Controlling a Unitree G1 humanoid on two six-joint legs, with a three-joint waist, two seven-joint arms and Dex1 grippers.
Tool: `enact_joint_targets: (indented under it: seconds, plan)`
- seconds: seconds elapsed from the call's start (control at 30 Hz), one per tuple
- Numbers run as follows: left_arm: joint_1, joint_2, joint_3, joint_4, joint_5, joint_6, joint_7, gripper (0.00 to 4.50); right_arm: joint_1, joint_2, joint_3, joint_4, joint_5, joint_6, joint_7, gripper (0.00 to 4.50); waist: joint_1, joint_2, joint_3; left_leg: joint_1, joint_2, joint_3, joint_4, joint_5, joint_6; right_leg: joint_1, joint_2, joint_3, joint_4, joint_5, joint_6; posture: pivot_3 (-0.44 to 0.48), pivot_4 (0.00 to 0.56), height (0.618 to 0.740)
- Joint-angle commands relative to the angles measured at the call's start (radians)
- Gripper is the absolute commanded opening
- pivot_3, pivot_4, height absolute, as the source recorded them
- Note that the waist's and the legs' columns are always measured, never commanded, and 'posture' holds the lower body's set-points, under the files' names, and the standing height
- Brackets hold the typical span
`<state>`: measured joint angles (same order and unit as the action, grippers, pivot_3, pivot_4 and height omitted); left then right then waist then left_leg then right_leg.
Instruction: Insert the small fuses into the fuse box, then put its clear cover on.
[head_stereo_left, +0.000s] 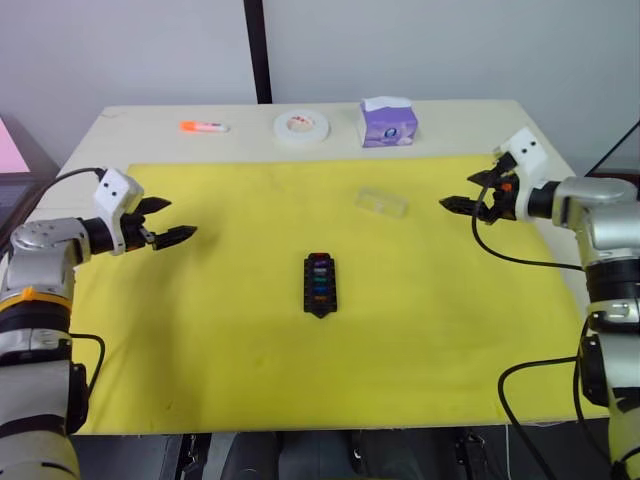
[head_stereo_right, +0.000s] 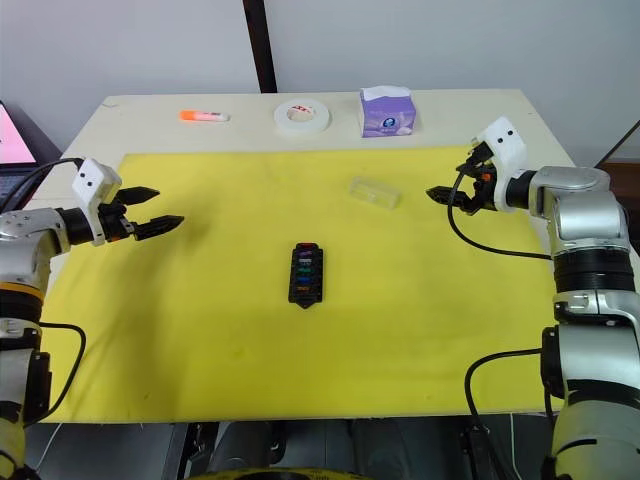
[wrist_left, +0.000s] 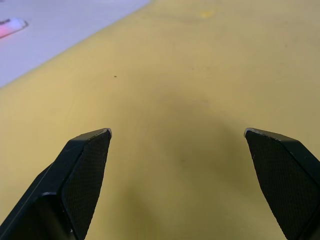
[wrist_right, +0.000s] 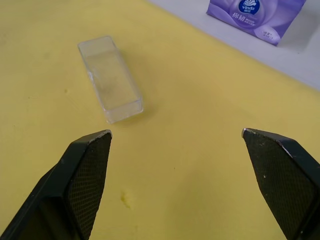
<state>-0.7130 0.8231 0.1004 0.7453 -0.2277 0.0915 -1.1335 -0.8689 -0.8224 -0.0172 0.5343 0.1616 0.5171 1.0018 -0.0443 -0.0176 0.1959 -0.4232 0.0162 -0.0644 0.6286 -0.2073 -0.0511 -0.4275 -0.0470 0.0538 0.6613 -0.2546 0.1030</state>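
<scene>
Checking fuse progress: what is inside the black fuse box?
The fuse box holds a row of small coloured fuses in its slots. Their lower parts are hidden inside. The clear cover lies apart.

Each arm is built of rounded silver-grey metal segments joined by black bands, and the left arm carries a small orange mark on its forearm. Black cables loop beside both arms and run up to the wrists, where a white, boxy camera housing with small dark dots sits above each claw. The left claw (head_stereo_left: 178, 232) and the right claw (head_stereo_left: 462, 196) each have two black, tapered fingers (wrist_right: 85, 175) with finely cross-hatched inner pads, and there is an orange detail at the right claw's base.
</scene>
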Motion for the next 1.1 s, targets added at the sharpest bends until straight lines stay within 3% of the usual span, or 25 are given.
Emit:
enact_joint_targets:
  seconds: [0.03,0.13,0.27,0.4,0.5,0.77,1.1]
  plan:
    - [-0.023,0.023,0.038,0.002,-0.006,-0.029,0.008,4.50,0.005,-0.028,-0.033,-0.015,0.003,-0.012,-0.009,4.44,0.000,0.000,0.000,0.000,0.000,0.000,0.000,0.000,0.000,0.000,0.000,0.000,0.000,0.000,0.000,0.000,0.150,0.740]
    - [-0.047,0.010,0.029,0.000,-0.008,-0.016,0.002,4.50,-0.037,-0.009,-0.003,0.011,-0.019,0.006,-0.029,4.44,0.000,0.000,0.000,0.000,0.000,0.000,0.000,0.000,0.000,0.000,0.000,0.000,0.000,0.000,0.000,0.000,0.150,0.740]
    - [-0.088,-0.004,-0.012,-0.089,-0.025,0.058,-0.084,4.50,-0.236,0.053,0.116,0.093,-0.091,0.024,0.019,4.44,-0.015,0.002,0.001,0.000,0.000,0.000,0.000,0.000,0.000,-0.001,0.000,0.000,0.001,0.000,0.000,0.000,0.150,0.740]
    - [-0.124,-0.004,-0.058,-0.204,-0.023,0.116,-0.163,4.50,-0.462,0.179,0.235,0.350,-0.205,-0.080,0.027,4.44,-0.029,0.002,0.001,0.000,0.000,0.000,-0.001,0.000,0.000,-0.002,0.001,0.001,0.003,0.000,0.000,0.000,0.150,0.740]
    - [-0.121,-0.013,-0.071,-0.292,-0.036,0.154,-0.185,4.50,-0.553,0.271,0.294,0.538,-0.271,-0.158,0.058,4.44,-0.028,0.002,0.001,0.000,0.000,0.000,-0.002,0.000,0.000,-0.002,0.000,0.001,0.002,0.000,0.000,0.000,0.150,0.740]
    - [0.059,-0.009,-0.042,-0.671,-0.135,0.323,-0.145,4.50,-0.597,0.397,0.336,0.758,-0.382,-0.318,0.034,4.44,-0.027,0.003,0.002,-0.002,0.000,0.000,-0.001,0.000,0.000,-0.003,0.000,0.001,0.002,0.000,0.000,0.000,0.150,0.740]
    - [0.182,0.029,0.006,-0.818,-0.176,0.383,-0.061,4.50,-0.562,0.442,0.306,0.828,-0.454,-0.331,-0.098,4.44,-0.029,0.003,0.002,0.000,0.000,0.000,-0.002,0.000,0.000,-0.003,0.000,0.001,0.004,0.000,0.000,0.000,0.150,0.740]
